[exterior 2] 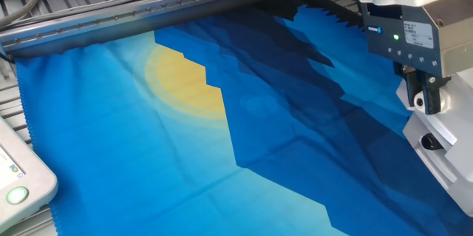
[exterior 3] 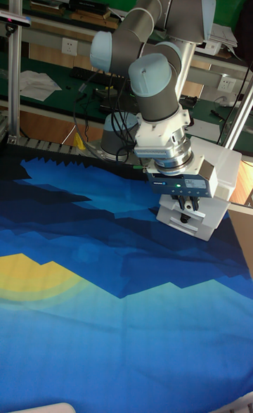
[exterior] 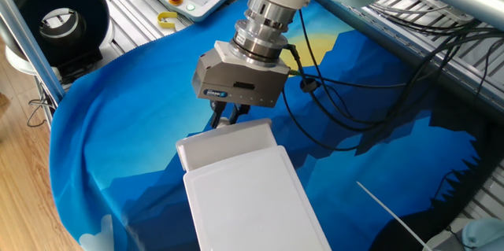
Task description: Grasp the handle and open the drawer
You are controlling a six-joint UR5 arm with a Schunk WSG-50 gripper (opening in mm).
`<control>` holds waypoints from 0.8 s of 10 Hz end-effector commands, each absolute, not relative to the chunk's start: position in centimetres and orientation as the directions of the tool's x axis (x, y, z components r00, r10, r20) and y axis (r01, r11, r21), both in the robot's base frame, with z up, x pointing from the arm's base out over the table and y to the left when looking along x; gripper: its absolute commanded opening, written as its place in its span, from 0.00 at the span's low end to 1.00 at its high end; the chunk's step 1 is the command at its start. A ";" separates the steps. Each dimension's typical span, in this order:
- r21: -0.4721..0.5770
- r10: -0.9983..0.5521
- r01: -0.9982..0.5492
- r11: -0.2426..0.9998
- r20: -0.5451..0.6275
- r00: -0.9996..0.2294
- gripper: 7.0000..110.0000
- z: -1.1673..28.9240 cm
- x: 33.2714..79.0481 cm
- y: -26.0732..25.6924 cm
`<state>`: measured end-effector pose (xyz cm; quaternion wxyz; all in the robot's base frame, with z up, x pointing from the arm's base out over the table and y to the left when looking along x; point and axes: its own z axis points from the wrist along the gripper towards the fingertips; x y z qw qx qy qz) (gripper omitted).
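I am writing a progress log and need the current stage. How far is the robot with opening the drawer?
Done: the gripper has reached the drawer front, fingers closed around the handle area, though the knob itself is mostly hidden. In hand: the drawer already sticks out a little from the white box, so pulling has begun. Left: most of the pull; little of the tray shows yet.
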<state>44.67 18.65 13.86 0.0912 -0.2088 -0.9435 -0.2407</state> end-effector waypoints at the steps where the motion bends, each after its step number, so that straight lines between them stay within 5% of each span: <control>1: 0.419 0.337 0.418 0.806 0.255 -0.906 0.00 14.0 45.0 18.5; 8: 0.426 0.261 0.310 0.850 0.171 -0.950 0.00 13.6 45.7 17.8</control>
